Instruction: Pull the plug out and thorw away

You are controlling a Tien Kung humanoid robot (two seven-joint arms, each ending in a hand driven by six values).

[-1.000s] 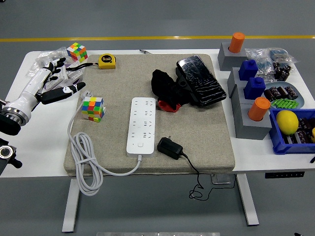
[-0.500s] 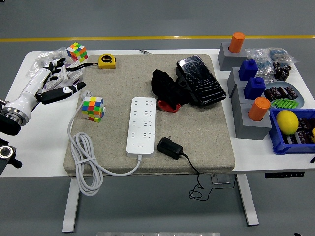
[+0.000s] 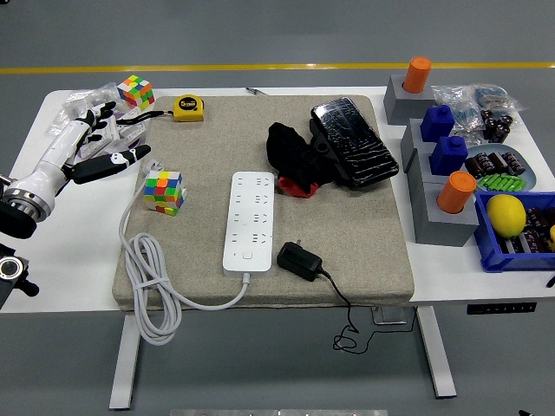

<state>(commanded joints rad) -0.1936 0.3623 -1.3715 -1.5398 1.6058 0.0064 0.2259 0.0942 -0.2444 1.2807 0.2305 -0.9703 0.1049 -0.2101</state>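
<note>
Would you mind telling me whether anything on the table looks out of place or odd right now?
The black adapter lies loose on the mat beside the white power strip, prongs out of any socket. Its thin cable dangles over the table's near edge. The strip's own cord also droops off the mat's left side.

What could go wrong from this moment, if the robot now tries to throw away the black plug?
The black plug lies unplugged beside the power strip, far from the left hand, so the reach may brush the Rubik's cube. Its thin cord hangs over the table edge and might snag.
</note>
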